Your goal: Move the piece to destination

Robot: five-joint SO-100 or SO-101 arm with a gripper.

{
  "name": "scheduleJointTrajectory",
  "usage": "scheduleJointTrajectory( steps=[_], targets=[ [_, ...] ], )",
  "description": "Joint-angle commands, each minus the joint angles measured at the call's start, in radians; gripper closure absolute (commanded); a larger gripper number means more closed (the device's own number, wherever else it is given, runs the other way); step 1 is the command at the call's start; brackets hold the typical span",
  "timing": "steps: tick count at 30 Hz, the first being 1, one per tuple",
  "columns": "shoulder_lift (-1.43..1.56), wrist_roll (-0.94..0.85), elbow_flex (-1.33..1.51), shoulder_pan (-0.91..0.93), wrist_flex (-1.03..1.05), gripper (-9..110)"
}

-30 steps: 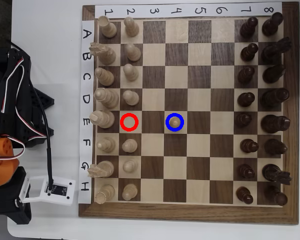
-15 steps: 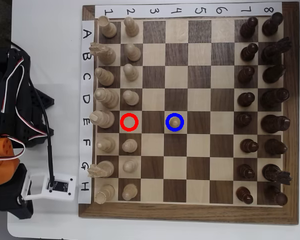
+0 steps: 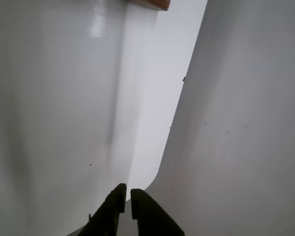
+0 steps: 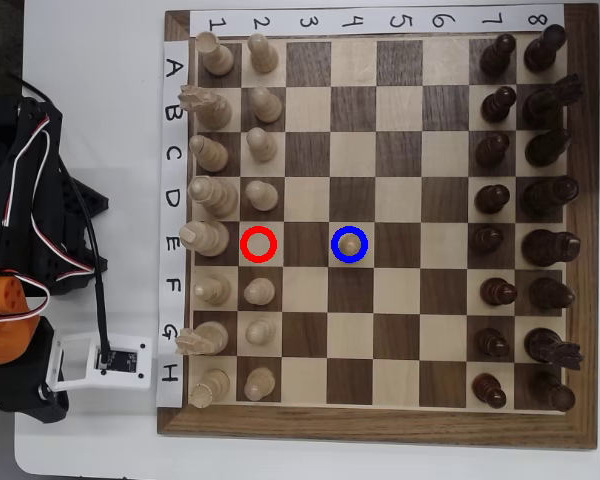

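In the overhead view the piece [image 4: 350,242], a small pale pawn, stands upright inside the blue ring on the destination [image 4: 368,260] in row E, column 4. The red-ringed square [image 4: 259,244] two columns to its left holds nothing. The arm [image 4: 20,370] is off the board at the lower left, far from the piece, and its fingertips are hidden there. In the wrist view my gripper [image 3: 126,200] shows its two black fingers pressed together at the bottom edge, shut on nothing, over the white table.
Pale pieces [image 4: 212,240] fill columns 1 and 2 and dark pieces [image 4: 520,240] fill columns 7 and 8. The white wrist camera box [image 4: 100,360] sits by the board's left edge. The wrist view shows the table's edge [image 3: 174,113] and a board corner [image 3: 150,5].
The arm's wrist camera box has shifted slightly right and up in the overhead view. No piece has moved; the pawn stays in the blue ring.
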Motion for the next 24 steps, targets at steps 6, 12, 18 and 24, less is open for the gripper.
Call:
scheduleJointTrajectory(
  steps=[6,12,18,24],
  targets=[
    [0.063,0.029,0.029,0.029,0.046,101],
    [0.063,0.037,0.029,0.035,0.046,101],
    [0.063,0.037,0.029,0.037,0.044,101],
    [0.063,0.032,0.029,0.037,0.044,101]
  ],
)
